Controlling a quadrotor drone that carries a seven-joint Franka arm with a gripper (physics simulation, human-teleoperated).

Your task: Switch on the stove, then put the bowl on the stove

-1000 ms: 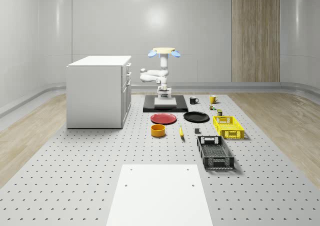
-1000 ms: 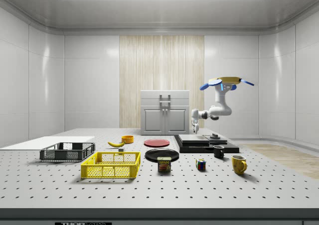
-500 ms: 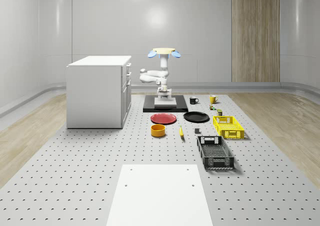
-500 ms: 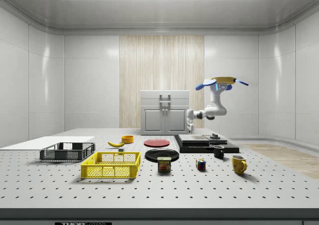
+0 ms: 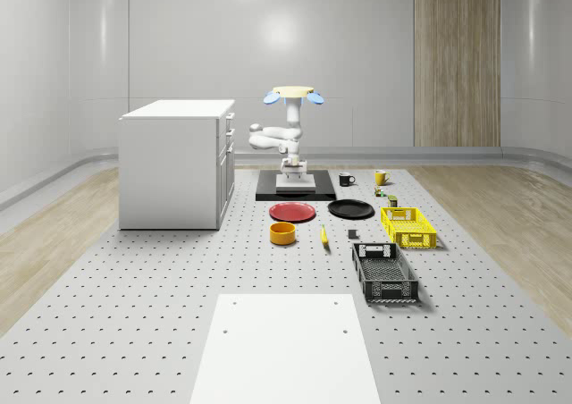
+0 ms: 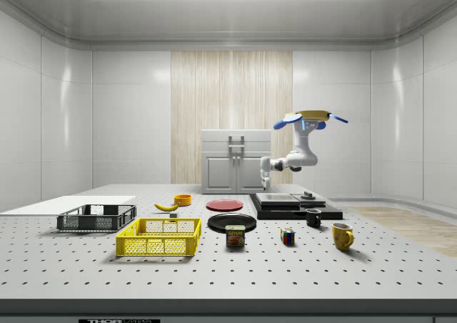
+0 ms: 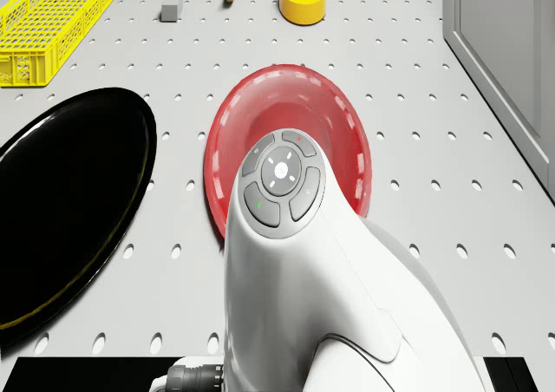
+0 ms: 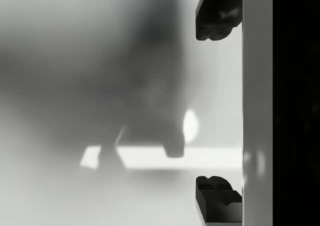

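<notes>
Here, stove [image 5: 296,188]: black slab with a pale plate on top, sitting on the perforated table [image 5: 179,279] beyond the red plate [image 5: 293,212] in the whole-scene view.
Bowl [image 5: 283,233]: yellow, on the table in front of the red plate, well apart from the stove; nothing touches it.
Gripper [image 6: 265,186]: hangs just above the stove's edge nearest the red plate, pointing down; in the wrist view both dark fingertips [image 8: 216,16] stand wide apart with nothing between them, over the stove's pale surface.
Arm [image 6: 287,161]: folded, reaching from under the drone toward the side view's left.
Drone [image 6: 308,118]: hovers in the air over the stove, clear of everything.
Black plate [image 5: 350,209]: beside the red plate, on the whole-scene view's right.
Banana [image 5: 323,236]: lies near the bowl, on its right in the whole-scene view.
Yellow basket [image 5: 407,226]: right of the black plate in that view.
Black basket [image 5: 383,272]: nearer the camera than the yellow one.
Cabinet [image 5: 177,163]: white, at the whole-scene view's left of the stove.
</notes>
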